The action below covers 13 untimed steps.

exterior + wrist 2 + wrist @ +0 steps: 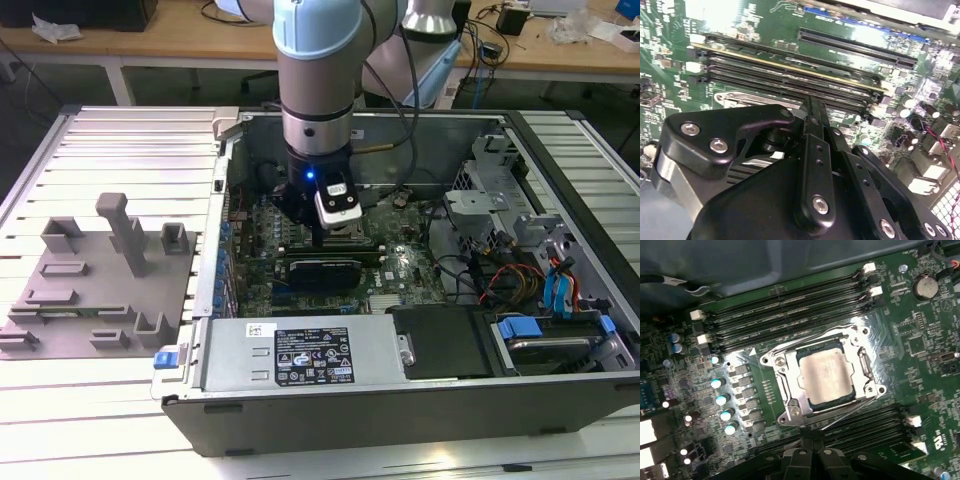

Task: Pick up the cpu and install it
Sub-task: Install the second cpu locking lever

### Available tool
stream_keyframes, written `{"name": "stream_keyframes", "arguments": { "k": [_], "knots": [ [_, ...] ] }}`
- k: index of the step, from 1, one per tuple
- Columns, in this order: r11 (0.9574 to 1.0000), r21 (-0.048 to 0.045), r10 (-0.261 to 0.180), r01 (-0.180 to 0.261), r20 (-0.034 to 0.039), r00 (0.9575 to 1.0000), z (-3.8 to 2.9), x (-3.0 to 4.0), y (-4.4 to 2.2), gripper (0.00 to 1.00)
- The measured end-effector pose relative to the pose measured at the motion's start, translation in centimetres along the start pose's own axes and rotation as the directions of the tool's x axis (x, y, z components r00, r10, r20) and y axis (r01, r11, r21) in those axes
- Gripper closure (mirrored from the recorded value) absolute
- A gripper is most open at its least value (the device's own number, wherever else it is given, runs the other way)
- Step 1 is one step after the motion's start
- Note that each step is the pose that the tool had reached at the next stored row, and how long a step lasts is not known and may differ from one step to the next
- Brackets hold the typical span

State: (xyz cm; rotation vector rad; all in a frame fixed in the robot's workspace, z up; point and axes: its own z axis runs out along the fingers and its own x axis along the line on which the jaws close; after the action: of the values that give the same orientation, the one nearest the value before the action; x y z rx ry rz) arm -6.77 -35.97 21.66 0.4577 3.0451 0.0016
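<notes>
Near the middle of the exterior view, I see my arm (315, 90) reaching straight down into an open computer case (420, 400), which lies flat on a slatted metal table (110, 150). A blue light glows on the wrist. The gripper (335, 232) hangs low over the green circuit board (400, 270) inside the case.

At the centre of the first wrist view sits the cpu (826, 376), a pale silver square. It lies flat inside the socket (785, 365), a shiny metal frame that surrounds it on all sides. Nothing is touching the chip. Long dark memory slots (785, 305) run across the board above the socket, and more run below it. A row of small round capacitors (722, 400) stands at the left of that frame.

At the bottom edge of the first wrist view, the black fingers (801, 452) appear pressed together with no gap between them, apart from the chip and holding nothing. In the second wrist view, the gripper (812, 112) fills the lower half of the frame, its two fingers (807, 130) again meeting at the tip, closed and empty, above the board.

At the left of the exterior view, a grey plastic tray (90, 290) with upright blocks rests on the table, well apart from the gripper. Along the lower centre of the case lies a long grey box (300, 355) with a label.
</notes>
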Motion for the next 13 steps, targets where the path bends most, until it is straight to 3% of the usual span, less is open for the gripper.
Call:
{"name": "stream_keyframes", "arguments": {
  "k": [4, 9, 13],
  "knots": [
    [0.9999, -0.0039, 0.014, -0.014, -0.0014, 0.9999, 0.17, 0.37, -0.12, 0.89],
    [0.9994, -0.0231, 0.027, -0.027, -0.0076, 0.9996, 0.31, 0.70, -0.22, 0.89],
    [0.9976, -0.0548, 0.041, -0.042, -0.0185, 0.9990, 0.52, 0.82, -0.25, 0.89]
  ]
}}
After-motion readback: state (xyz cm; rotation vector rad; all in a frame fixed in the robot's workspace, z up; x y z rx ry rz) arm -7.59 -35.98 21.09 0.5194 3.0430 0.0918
